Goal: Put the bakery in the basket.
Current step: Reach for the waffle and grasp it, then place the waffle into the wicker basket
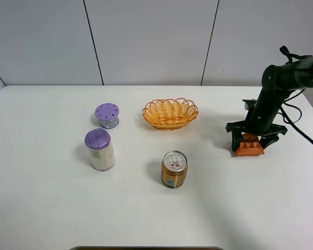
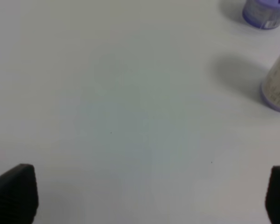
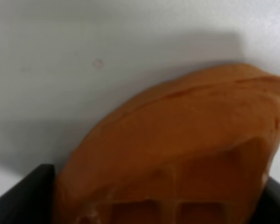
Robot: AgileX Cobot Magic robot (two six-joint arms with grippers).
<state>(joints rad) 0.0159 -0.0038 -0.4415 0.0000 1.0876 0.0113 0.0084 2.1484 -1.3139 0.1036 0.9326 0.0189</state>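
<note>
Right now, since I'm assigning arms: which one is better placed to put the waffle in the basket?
Right: the right gripper straddles the waffle, a finger on each side. The left gripper hangs open, far from it.

From my station I count one basket (image 1: 170,113), one bakery (image 1: 249,146), one metal can (image 1: 174,169) — and two purple-lidded containers, a short jar (image 1: 107,115) and a tall jar (image 1: 99,149).
</note>
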